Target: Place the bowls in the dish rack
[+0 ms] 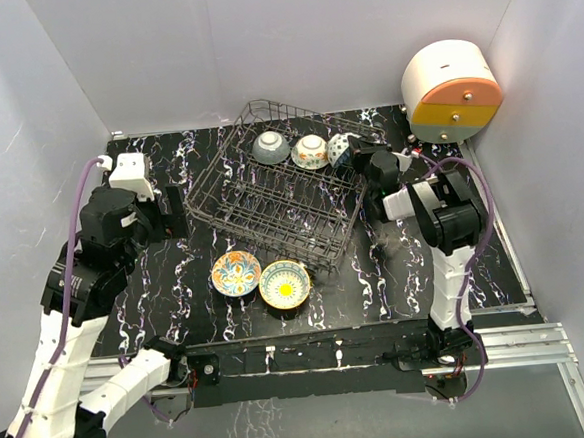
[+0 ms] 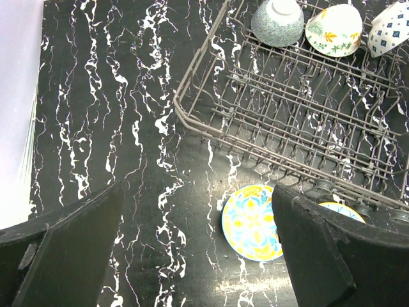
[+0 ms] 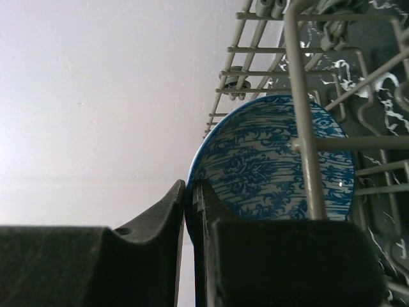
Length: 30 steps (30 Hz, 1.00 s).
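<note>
Right claw [image 3: 188, 189] tight on blue bowl [image 3: 255, 166] rim, bowl partly hidden behind dish rack [image 3: 300, 83] wires.

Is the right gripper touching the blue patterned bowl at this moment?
Touching. The right wrist view shows it: the rim of the blue bowl runs down into the narrow slit between the two fingers of the right gripper, pinched there.
</note>
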Available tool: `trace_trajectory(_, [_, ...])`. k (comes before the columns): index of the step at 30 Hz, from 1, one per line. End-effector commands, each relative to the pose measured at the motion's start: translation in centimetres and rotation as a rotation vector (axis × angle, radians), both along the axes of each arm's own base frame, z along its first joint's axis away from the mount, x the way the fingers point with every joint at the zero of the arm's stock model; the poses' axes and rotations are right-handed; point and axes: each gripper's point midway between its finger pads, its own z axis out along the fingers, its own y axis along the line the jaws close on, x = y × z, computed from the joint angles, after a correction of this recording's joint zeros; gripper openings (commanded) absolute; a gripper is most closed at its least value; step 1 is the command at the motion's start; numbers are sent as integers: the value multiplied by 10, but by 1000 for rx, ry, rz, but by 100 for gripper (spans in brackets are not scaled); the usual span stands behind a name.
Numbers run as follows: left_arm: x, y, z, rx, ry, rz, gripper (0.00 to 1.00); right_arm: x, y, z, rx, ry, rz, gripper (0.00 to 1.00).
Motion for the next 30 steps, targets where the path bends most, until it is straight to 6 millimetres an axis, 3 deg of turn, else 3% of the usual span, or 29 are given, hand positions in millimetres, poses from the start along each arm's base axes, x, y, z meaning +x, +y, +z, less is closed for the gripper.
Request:
trace_trajectory(1, [-1, 0, 11, -10, -24, -1, 97, -17, -20, -30, -27, 174, -54, 8])
trace_trajectory(6, [0, -3, 8, -22, -19, -7, 97, -32, -28, -45, -29, 283, -44, 9])
trace_trajectory(17, [0, -9, 5, -62, -13, -17, 97, -69, -47, -49, -87, 430, -44, 10])
trace_trajectory(25, [-3, -10, 8, -84, -21, -18, 97, -96, -73, -33, -139, 460, -70, 11])
trace_trajectory(30, [-4, -11, 9, -95, -21, -20, 96, -91, -74, -17, -138, 337, -20, 8])
